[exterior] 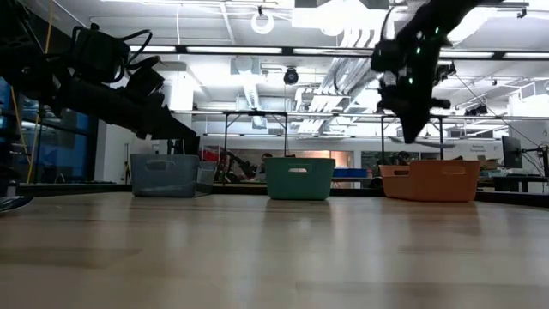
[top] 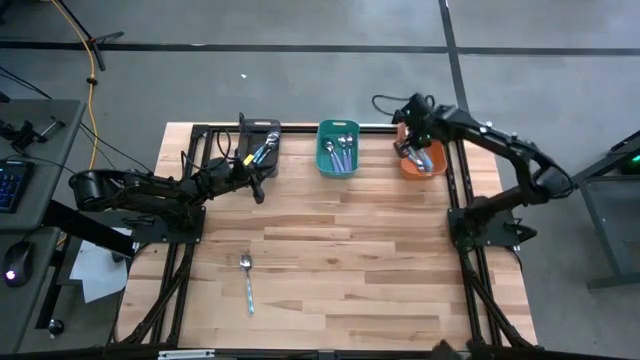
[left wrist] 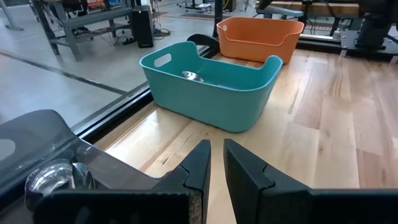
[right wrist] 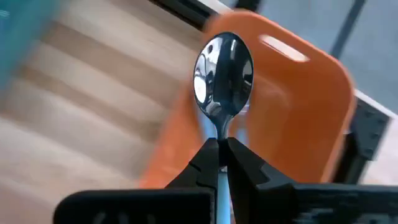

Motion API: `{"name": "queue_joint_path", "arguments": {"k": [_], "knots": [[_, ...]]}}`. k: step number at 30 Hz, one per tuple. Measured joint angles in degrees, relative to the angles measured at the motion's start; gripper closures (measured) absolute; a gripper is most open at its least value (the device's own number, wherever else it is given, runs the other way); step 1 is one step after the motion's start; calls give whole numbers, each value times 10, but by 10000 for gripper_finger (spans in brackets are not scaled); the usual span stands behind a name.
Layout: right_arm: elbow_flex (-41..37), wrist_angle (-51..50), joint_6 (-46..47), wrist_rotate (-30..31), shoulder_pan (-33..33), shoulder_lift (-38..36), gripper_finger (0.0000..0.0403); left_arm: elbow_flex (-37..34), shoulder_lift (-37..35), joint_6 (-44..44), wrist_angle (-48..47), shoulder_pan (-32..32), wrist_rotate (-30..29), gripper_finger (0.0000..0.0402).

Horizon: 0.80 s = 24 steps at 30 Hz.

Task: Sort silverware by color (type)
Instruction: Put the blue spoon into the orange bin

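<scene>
My right gripper (top: 408,150) (exterior: 410,127) hangs over the orange bin (top: 420,160) (right wrist: 292,106), shut on a spoon (right wrist: 222,78). The spoon's shiny bowl sticks out past the fingertips. My left gripper (top: 257,190) (left wrist: 216,163) hovers empty beside the dark grey bin (top: 260,145) (left wrist: 37,143), with its fingers a narrow gap apart. The grey bin holds spoons (left wrist: 50,180). More spoons lie in the teal bin (top: 337,150) (left wrist: 205,87). One spoon (top: 247,283) with a pale blue handle lies flat on the table near the left front. My right gripper pinches the spoon's slim handle (right wrist: 218,163) just behind the bowl, between its two fingertips. The fingers point downward, and the spoon runs along them. It is lifted clear above the orange bin, bowl end leading. The rest of the handle shows between the fingers.
The three bins stand in a row along the table's far edge: grey on the left, teal in the middle, orange on the right. Black frame rails (top: 465,200) run along the table's sides. The wooden top (top: 350,260) in front of the bins is bare apart from the lone spoon.
</scene>
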Motion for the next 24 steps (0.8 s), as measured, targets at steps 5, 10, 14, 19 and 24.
{"name": "queue_joint_path", "arguments": {"k": [5, 10, 14, 19, 24], "knots": [[-4, 9, -62, -1, -72, 70, 402, 0, 0, -17, -12, 0, 0, 367], [-8, 49, -93, 0, -99, 124, 402, 0, 0, -31, -20, 0, 0, 367], [-8, 77, -109, -25, -107, 154, 402, 0, 0, -38, -26, 0, 0, 367], [-8, 89, -114, -39, -110, 184, 402, 0, 0, -38, -28, 0, 0, 367], [-8, 91, -115, -52, -109, 197, 391, 0, 0, -40, -30, 0, 0, 367]]}}
